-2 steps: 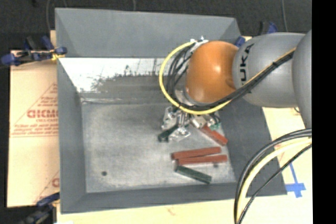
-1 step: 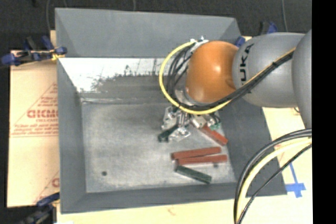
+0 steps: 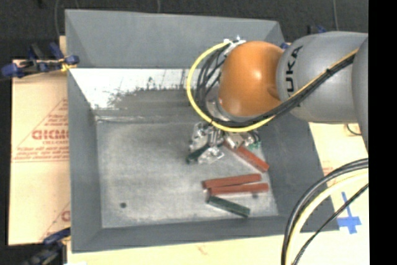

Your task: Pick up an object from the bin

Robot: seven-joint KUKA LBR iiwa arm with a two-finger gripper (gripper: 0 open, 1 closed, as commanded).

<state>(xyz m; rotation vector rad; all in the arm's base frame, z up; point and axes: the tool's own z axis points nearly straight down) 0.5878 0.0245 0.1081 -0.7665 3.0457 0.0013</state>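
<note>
1. The hand [image 3: 206, 143] sits low over the floor of the bin [image 3: 142, 195], a little right of its middle and nearer the far wall than the near one. It is under the arm's orange cover [image 3: 248, 77]. I cannot tell whether it is apart or together, because the cover and the wrist's metalwork hide that from above.
2. A short dark green stick [image 3: 196, 156] pokes out at the hand's lower left, touching it or just beside it. It looks the likeliest thing to be picked, but I cannot tell whether it is gripped. If it is caught by one end only, it could swivel and drop out as the arm lifts.
3. A red-brown bar [image 3: 253, 160] lies slanted just beside the hand, toward the bin's right wall. A closing or sideways move could catch it along with the green stick, leaving a weak hold on both.
4. Two more red-brown bars [image 3: 232, 182] lie side by side toward the near right corner, with a dark green bar [image 3: 228, 206] just beyond them toward the near wall. They are apart from the hand and at little risk, unless a dropped stick lands among them.
5. All of these are thin and lie flat on hard metal. A hand that comes down too shallow may slide over one, and one that comes down too deep would press on the floor.
6. The looped cables [image 3: 198, 93] at the wrist hang close to the far wall's slope. A lift leaning that way could rub them against it.
</note>
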